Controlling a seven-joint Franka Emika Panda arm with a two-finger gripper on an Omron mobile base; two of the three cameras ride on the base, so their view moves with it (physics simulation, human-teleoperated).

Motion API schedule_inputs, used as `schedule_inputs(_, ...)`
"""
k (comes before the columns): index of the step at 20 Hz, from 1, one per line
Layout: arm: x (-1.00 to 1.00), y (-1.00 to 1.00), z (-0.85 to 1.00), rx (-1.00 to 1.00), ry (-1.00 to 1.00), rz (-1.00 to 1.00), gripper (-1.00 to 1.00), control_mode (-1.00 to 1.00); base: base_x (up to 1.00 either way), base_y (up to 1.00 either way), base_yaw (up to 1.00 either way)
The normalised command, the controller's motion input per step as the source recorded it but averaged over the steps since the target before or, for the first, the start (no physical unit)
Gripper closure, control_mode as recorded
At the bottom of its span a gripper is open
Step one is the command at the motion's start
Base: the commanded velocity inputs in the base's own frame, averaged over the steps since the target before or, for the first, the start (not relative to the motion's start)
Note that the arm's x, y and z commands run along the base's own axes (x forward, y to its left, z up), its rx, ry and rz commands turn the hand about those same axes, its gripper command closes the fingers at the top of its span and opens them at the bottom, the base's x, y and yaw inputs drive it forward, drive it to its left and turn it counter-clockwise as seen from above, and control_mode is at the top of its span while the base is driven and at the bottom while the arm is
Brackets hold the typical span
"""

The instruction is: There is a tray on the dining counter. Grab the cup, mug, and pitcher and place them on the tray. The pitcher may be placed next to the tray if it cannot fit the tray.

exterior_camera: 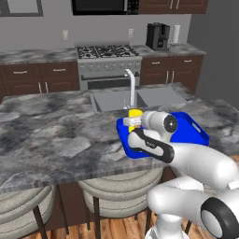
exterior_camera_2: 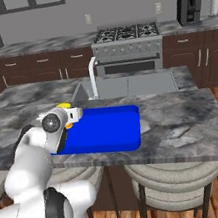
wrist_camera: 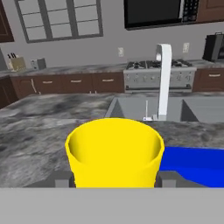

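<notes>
Gripper (wrist_camera: 114,183) sat low centre in the hand view, its two dark tips flanking the yellow cup (wrist_camera: 114,153) between them, apparently pinching its sides. That cup stood upright, long axis vertical, mouth up. In the left base view it hung at the blue tray's (exterior_camera: 191,130) left end on the dining counter (exterior_camera: 51,135), tray stretching rightward.

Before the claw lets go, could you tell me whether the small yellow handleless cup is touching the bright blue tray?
Cannot tell. The robot's wrist hides the yellow cup's base from both base views, and the hand view cuts it off above the blue tray.
</notes>
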Motion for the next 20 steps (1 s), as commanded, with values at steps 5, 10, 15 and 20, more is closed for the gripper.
schedule_inputs(5,0.43,0.06,-0.16,0.0,0.0,0.0,1.0,-1.0,0.0,0.0,0.0)
schedule_inputs(10,0.36,0.0,-0.18,0.0,0.0,0.0,1.0,-1.0,0.0,0.0,0.0)
schedule_inputs(15,0.44,0.01,-0.21,0.0,0.0,0.0,1.0,-1.0,0.0,0.0,0.0)
schedule_inputs(20,0.43,0.04,-0.12,0.0,0.0,0.0,1.0,-1.0,0.0,0.0,0.0)
